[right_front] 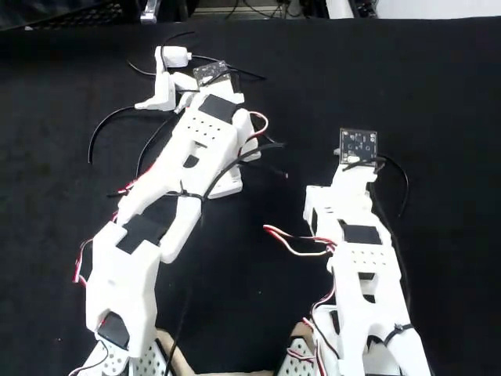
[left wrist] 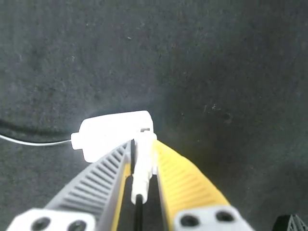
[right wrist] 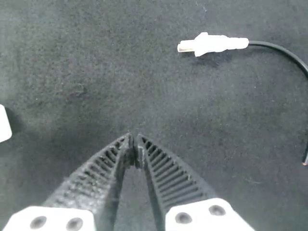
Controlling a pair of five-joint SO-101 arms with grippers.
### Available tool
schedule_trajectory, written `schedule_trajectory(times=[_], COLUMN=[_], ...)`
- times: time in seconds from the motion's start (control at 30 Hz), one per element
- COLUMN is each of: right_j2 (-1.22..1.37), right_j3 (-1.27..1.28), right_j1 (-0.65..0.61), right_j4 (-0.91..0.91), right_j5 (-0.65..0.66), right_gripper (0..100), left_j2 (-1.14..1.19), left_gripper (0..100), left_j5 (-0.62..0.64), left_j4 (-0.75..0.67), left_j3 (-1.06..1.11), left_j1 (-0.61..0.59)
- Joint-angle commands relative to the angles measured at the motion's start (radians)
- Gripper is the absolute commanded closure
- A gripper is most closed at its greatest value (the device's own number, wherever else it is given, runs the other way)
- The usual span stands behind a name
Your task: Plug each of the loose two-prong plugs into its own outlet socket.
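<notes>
My left gripper [left wrist: 142, 144], with one grey and one yellow finger, is shut on a white two-prong plug [left wrist: 141, 168] whose black cable runs back between the fingers. The plug's front end meets a white outlet socket [left wrist: 113, 133] lying on the black mat. In the high view that socket [right_front: 174, 56] sits left of centre, mostly hidden under the left arm. My right gripper [right wrist: 133, 144] is shut with nothing in it, low over the mat. Ahead of it and apart from it, a second white plug [right wrist: 213, 44] lies on its side with its black cable [right wrist: 288, 54] curving away.
Another white block [right wrist: 4, 123] shows at the edge of the right wrist view. Black cables [right_front: 117, 117] loop over the mat around the left arm. A white piece [right_front: 228, 183] lies under the left arm. The black mat [right_front: 438, 86] is bare to the far right.
</notes>
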Motion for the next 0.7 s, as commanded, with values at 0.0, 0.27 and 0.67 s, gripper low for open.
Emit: schedule_trajectory(times=[0.0,0.27,0.67], right_j2=[-0.025,-0.025,-0.025], right_j3=[-0.005,-0.005,-0.005], right_j1=[0.008,0.008,0.008], right_j4=[-0.015,-0.015,-0.015], right_j5=[-0.011,-0.012,-0.012], right_gripper=[98.6,98.6,98.6], left_j2=[-0.015,-0.015,-0.017], left_gripper=[97,97,97], left_j5=[-0.002,-0.008,-0.009], left_j4=[-0.014,-0.015,-0.009], left_j3=[0.002,0.039,0.045], left_j1=[0.005,0.005,0.001])
